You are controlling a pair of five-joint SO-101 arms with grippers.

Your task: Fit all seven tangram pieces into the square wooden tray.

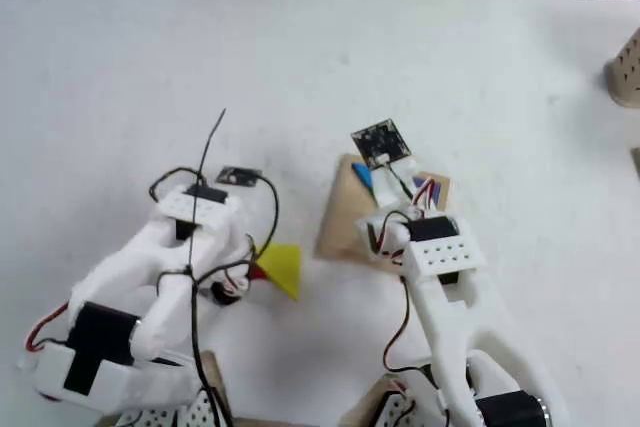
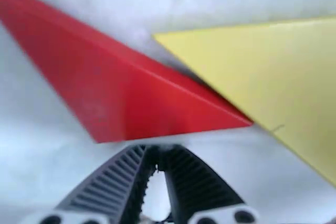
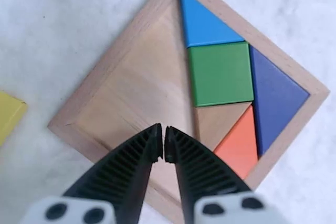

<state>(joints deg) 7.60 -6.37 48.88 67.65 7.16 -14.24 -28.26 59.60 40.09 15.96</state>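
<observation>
Square wooden tray (image 3: 131, 82) holds five pieces (image 3: 220, 74); red triangle (image 2: 131, 98) touches yellow triangle (image 2: 262, 72) outside. Left gripper (image 2: 156, 169) and right gripper (image 3: 164, 142) closed, empty.

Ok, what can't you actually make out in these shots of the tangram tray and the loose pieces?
High view: the right arm covers most of the wooden tray, hiding its pieces.
High view: the left arm covers most of the red piece.
Left wrist view: the yellow piece runs off the edge.
Right wrist view: the right gripper hides part of the tray floor.
</observation>
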